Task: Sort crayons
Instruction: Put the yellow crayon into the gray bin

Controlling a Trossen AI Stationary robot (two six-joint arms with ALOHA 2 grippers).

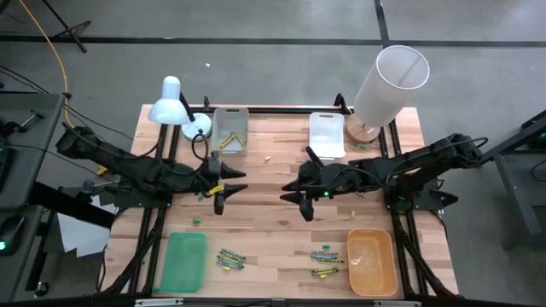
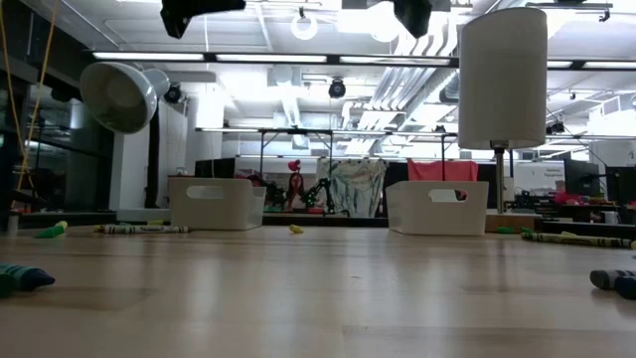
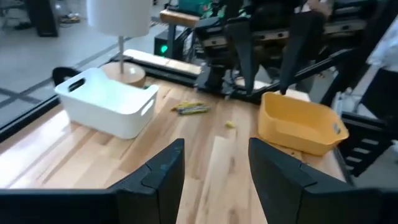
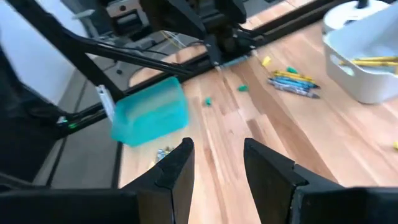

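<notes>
Both tools, left tool (image 1: 219,200) and right tool (image 1: 305,205), hover released above the wooden tabletop (image 1: 273,230). The thin coloured wax crayons (image 1: 230,257) lie near the green tray (image 1: 184,261); approach one low, fingers astride.

Beyond the parted fingers (image 3: 163,177) of the left gripper (image 3: 214,174) lie a few crayons (image 3: 191,109) — white bin (image 3: 106,102) to one side, orange tray (image 3: 301,121) opposite.
</notes>
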